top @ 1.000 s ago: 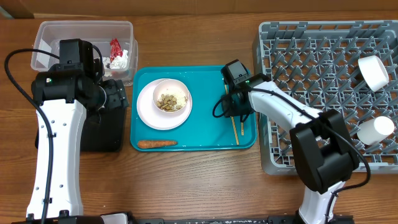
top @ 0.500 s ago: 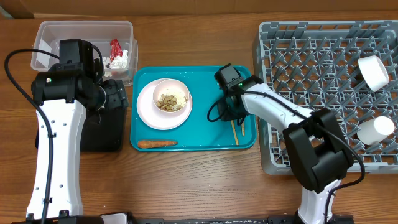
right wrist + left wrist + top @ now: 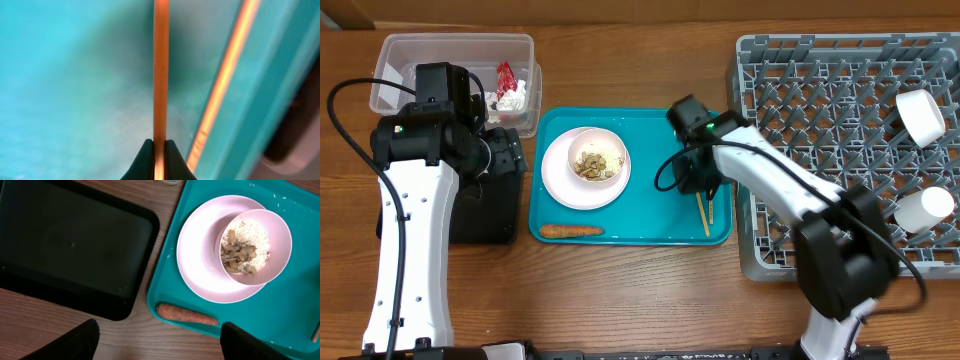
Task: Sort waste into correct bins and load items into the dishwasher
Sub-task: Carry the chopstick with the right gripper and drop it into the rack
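my right gripper point(image 3: 159, 146) is clamped on one thin wooden chopstick point(image 3: 160, 75) at the teal plastic tray point(image 3: 65, 75); next, i judge: lift to the grey pegged dish rack point(image 3: 820, 90).

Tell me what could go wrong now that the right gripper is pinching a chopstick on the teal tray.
1. The right gripper pinches only one chopstick. The second chopstick lies apart beside the teal tray wall, so it may get left behind.
2. Only the fingertips hold that thin stick, so it might swivel or slip on lifting.
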### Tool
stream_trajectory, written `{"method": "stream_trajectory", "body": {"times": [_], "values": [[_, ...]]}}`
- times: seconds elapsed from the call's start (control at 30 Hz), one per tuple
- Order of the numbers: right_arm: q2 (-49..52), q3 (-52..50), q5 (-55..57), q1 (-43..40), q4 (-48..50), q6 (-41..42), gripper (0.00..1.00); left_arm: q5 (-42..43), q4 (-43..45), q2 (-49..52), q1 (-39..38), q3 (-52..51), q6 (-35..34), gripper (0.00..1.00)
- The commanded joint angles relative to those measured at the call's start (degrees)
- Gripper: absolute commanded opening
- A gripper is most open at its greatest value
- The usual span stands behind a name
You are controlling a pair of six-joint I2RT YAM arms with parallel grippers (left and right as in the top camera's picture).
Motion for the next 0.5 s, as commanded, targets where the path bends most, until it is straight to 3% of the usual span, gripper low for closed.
{"method": "stream_trajectory", "body": {"times": [0.0,0.23,0.47], "values": [[-11.10,4.92,4.57,-1.29,-1.64,0.50,0.04,0.26,0.04,0.44,0.11,-0.13,-0.59,0.79],[-16.68,4.17,7.85,-11.52,-9.27,0.22,0.04,0.26,0.04,0.44,0.11,-0.13,-0.57,0.80],[-16.65,-6.49,4.92,-16.02,-5.64,0.02,0.04,0.28,0.04,0.44,0.11,-0.13,-0.59,0.79]]}}
